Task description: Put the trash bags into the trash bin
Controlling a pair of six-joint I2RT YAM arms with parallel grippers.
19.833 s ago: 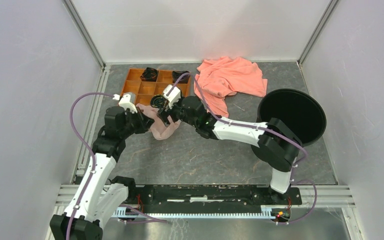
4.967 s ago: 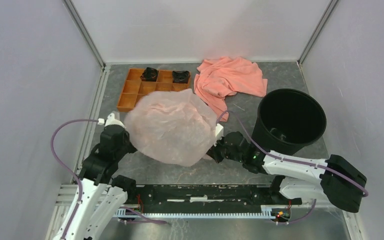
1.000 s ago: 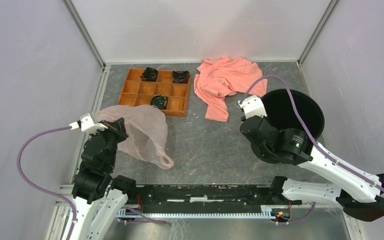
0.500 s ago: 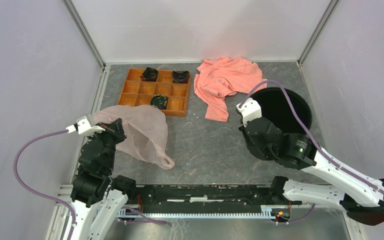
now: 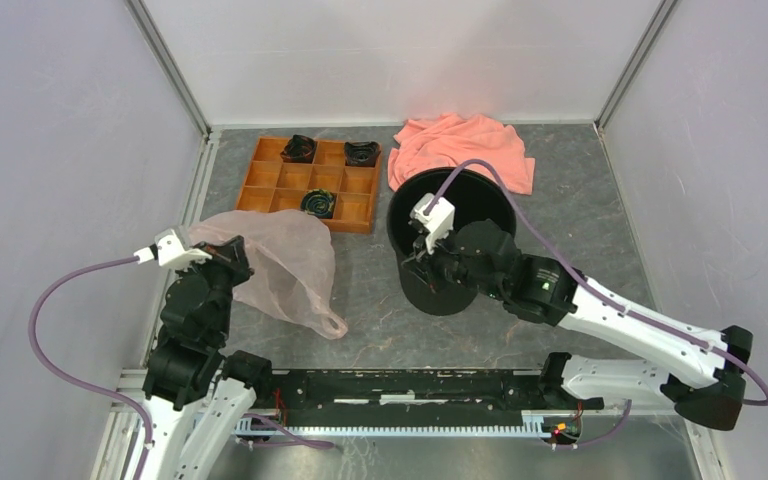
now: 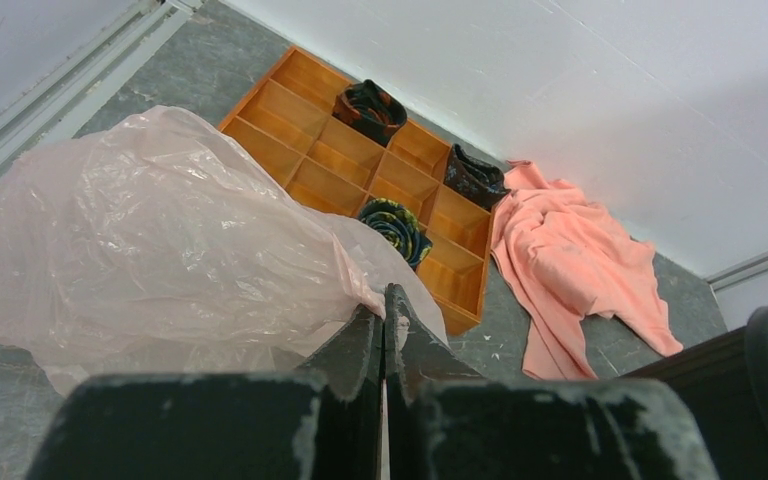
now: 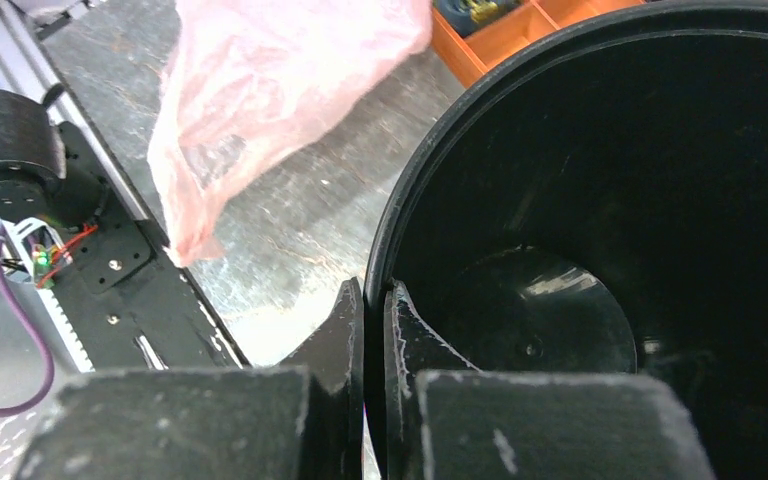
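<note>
The pale pink translucent trash bag [image 5: 285, 265] hangs spread out at the left, and my left gripper [image 5: 230, 262] is shut on a fold of its film. In the left wrist view the bag [image 6: 160, 240] spreads out to the left of the pinched jaws [image 6: 384, 300]. The round black trash bin [image 5: 465, 200] stands upright near the table's middle. My right gripper [image 5: 422, 252] is shut on its near-left rim. The right wrist view shows one finger outside and one inside the bin wall [image 7: 560, 200], with the bag [image 7: 270, 70] beyond.
An orange compartment tray [image 5: 310, 185] with dark items sits at the back left. A salmon cloth [image 5: 470, 140] lies behind the bin, partly covered by it. The black base rail [image 5: 410, 385] runs along the near edge. Cage walls close in both sides.
My right gripper closed on the bin's rim and dragged the bin left from the right side to the table's middle. The left arm rose and drew the bag to the left.
</note>
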